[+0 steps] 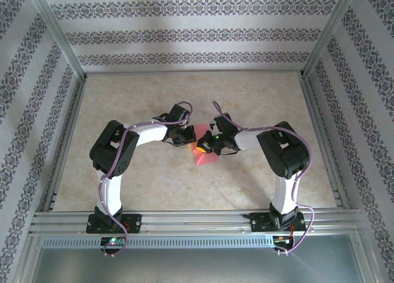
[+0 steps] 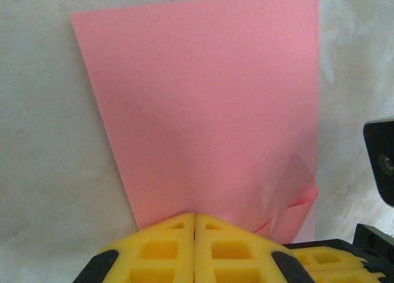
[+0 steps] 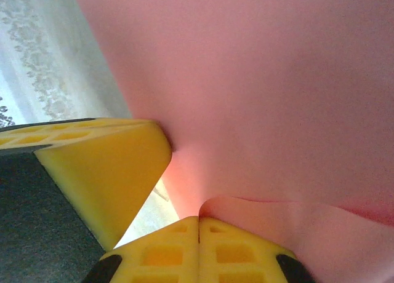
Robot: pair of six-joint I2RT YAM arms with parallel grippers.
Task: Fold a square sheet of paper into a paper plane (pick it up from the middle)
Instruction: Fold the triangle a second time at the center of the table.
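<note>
The square sheet of paper point(image 1: 207, 156) is salmon pink and lies folded over into a rectangle at the table's middle. In the left wrist view the paper point(image 2: 209, 111) spreads away from my left gripper point(image 2: 194, 215), whose yellow jaws are pressed together on its near edge, beside a creased corner. My right gripper point(image 3: 198, 219) is shut too, with a curled edge of the paper point(image 3: 277, 92) running into its tip. From above, the left gripper point(image 1: 186, 139) and right gripper point(image 1: 204, 146) meet tip to tip over the middle of the sheet's length. One left finger point(image 3: 104, 166) stands close beside the right jaws.
The beige marbled tabletop point(image 1: 184, 98) is ringed by aluminium frame rails point(image 1: 197, 218) and patterned walls point(image 1: 197, 31). Both arms arch inward from their bases at the near edge. Open tabletop lies behind and to either side of the grippers.
</note>
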